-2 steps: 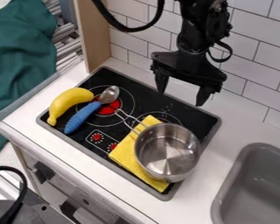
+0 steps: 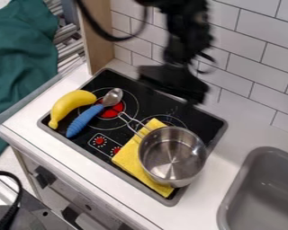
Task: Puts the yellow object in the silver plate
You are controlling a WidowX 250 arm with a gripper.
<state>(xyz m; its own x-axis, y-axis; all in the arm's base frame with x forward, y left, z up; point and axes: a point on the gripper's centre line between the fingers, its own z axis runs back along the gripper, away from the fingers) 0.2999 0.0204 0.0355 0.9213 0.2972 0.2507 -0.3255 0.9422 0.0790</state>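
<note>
Banana [image 2: 70, 104], yellow, lies at the left end of the black cooktop [image 2: 103, 153], outside the silver pot [image 2: 172, 156]. It's curved, one end toward the near left, the other on the left burner's ring. Spoon [image 2: 86, 120] is just right of it: blue handle at the near-left end, metal bowl toward the far right, across the red burner center [image 2: 112, 109].

Pot sits on the right part of the cooktop, opening up, well apart from the banana. Its wire handle [image 2: 134, 122] points far left, toward the spoon. Folded yellow cloth [image 2: 132, 158] is partly under the pot, sticking out on its left and near sides.

Gripper [image 2: 168, 96] hangs over the far edge of the cooktop, beyond the pot and to the right of the spoon. Fingers look spread, though blur and the black surface behind make the tips hard to read. Arm [image 2: 185, 42] comes in from the top, in front of the white tile wall [image 2: 254, 58].

Rest: white counter [image 2: 231, 134] around the cooktop, gray sink [image 2: 263, 164] at the near right, wood panel [image 2: 97, 38] at the far left, green fabric [image 2: 20, 67] left of the counter, black cable [image 2: 17, 193] at the near left.
</note>
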